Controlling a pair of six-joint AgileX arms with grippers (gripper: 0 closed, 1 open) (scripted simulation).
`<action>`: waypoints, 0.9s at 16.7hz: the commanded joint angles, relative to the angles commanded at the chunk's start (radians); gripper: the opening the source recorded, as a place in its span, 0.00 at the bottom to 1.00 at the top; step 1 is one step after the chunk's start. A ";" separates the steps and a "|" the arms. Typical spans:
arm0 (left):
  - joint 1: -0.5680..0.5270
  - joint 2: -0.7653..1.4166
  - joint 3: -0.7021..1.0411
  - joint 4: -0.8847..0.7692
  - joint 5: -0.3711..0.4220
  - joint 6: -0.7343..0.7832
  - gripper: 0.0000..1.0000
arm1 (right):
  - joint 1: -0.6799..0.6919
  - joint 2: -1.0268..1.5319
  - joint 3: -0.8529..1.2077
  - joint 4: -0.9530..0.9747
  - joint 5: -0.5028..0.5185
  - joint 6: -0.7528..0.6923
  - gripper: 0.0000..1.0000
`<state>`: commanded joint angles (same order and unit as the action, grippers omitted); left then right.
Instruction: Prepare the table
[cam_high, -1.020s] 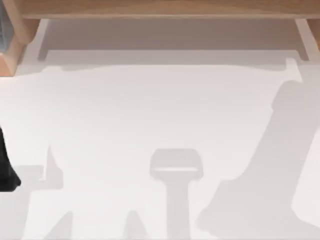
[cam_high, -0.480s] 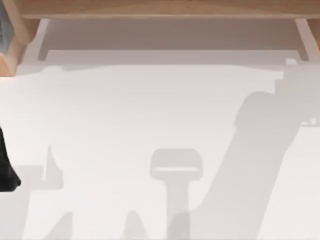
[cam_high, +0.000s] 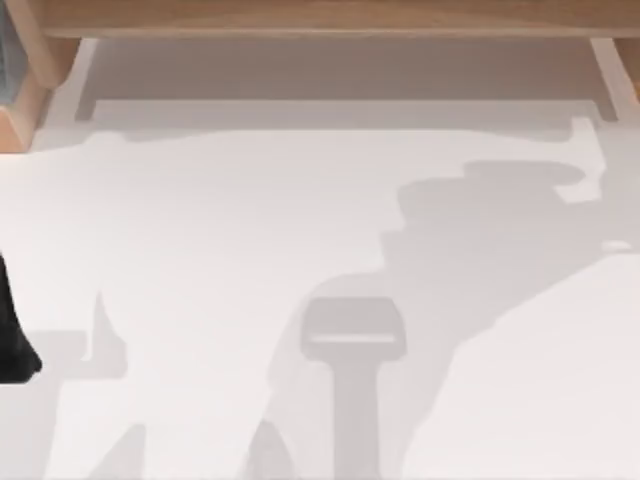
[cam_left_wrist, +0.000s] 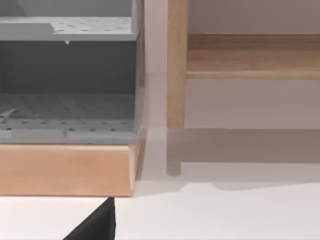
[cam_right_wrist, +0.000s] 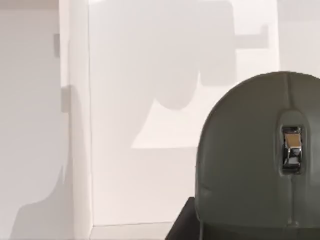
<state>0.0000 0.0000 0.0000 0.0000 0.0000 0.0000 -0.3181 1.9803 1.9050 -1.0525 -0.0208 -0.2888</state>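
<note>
Close under the right wrist camera sits one grey-green mouse (cam_right_wrist: 260, 160) with a silver wheel, unlabelled, above the white table (cam_high: 200, 230); grip state indeterminate.

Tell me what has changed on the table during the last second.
The big arm shadow on the table swung from the right edge toward the middle and the wooden frame. The dark left arm part at the left edge and the small middle shadow stayed put.
</note>
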 joint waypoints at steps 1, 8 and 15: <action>0.000 0.000 0.000 0.000 0.000 0.000 1.00 | 0.007 -0.054 -0.057 0.021 0.001 0.007 0.00; 0.000 0.000 0.000 0.000 0.000 0.000 1.00 | 0.057 -0.383 -0.519 0.149 0.006 0.058 0.00; 0.000 0.000 0.000 0.000 0.000 0.000 1.00 | 0.101 -0.567 -0.980 0.239 0.003 0.102 0.00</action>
<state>0.0000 0.0000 0.0000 0.0000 0.0000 0.0000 -0.2167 1.4128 0.9254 -0.8134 -0.0183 -0.1865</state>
